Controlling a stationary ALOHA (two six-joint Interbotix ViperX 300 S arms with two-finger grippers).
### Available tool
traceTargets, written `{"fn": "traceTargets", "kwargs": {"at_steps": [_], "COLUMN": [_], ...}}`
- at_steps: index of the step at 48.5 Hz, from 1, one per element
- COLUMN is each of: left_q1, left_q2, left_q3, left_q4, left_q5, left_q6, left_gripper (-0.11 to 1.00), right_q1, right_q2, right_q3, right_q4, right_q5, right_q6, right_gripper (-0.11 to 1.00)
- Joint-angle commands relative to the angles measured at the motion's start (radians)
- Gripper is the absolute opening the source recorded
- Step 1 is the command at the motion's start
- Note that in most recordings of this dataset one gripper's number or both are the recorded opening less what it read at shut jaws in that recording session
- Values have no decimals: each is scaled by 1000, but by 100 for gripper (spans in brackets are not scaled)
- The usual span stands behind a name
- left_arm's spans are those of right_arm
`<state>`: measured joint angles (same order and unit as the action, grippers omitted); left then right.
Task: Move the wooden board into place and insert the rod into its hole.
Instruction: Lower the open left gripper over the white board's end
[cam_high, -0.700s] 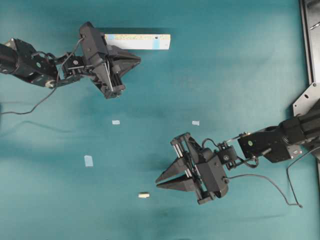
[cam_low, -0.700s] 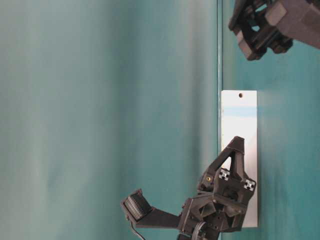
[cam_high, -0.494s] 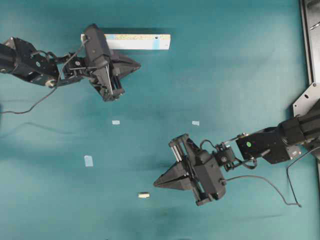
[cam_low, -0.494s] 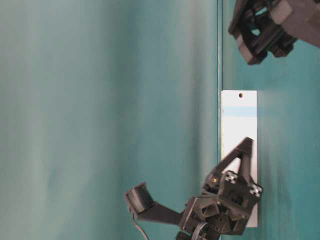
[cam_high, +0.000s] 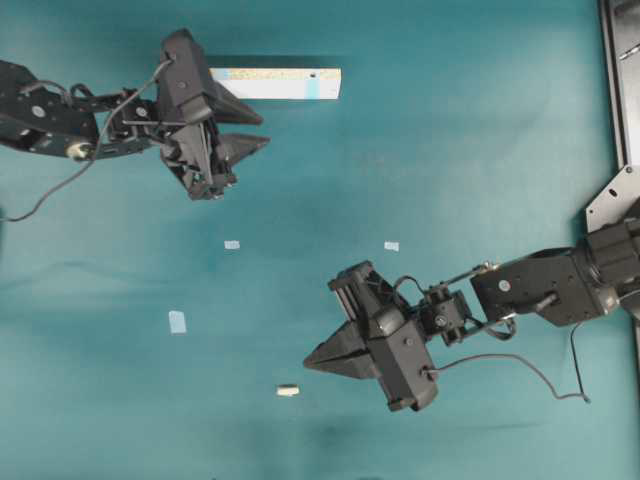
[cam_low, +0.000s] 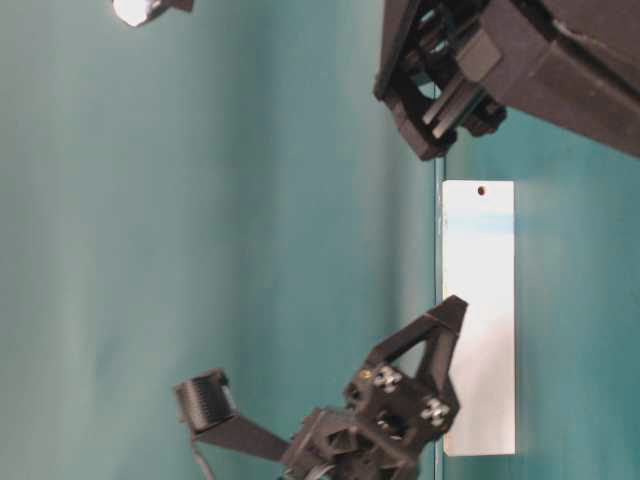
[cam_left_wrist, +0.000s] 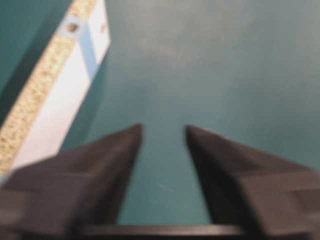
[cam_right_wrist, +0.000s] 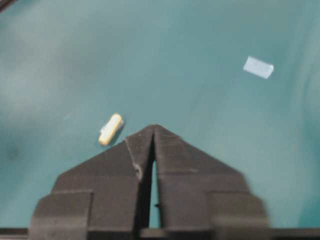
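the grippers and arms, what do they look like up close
Both arms are matte black. The left gripper and right gripper each end in two flat, wedge-shaped black fingers tapering to a point. Thin dark cables loop loosely off each arm. The right arm has a small green dot on one joint.

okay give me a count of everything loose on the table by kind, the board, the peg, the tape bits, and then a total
Wooden board: 1
Rod: 1
Pale-blue tape patches on the cloth: 3, one at the left, one nearer the middle, one to its right
Total: 5
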<state>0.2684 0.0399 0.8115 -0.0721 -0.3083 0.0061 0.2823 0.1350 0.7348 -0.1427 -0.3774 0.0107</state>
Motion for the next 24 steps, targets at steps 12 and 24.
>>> {"fn": "traceTargets", "kwargs": {"at_steps": [12,24], "left_q1": [0,83], "left_q2": [-153,-207], "left_q3": [11,23], "left_q4": [6,6], "left_q5": [175,272], "left_q6": [66,227], "left_gripper": [91,91], "right_q1": [6,6], "right_q2": [-75,-147], "right_q3": [-72,-141], "right_q4": [-2,-2], "right_q5": [224,376], "right_q6": [26,28], "right_gripper": [79,99]}}
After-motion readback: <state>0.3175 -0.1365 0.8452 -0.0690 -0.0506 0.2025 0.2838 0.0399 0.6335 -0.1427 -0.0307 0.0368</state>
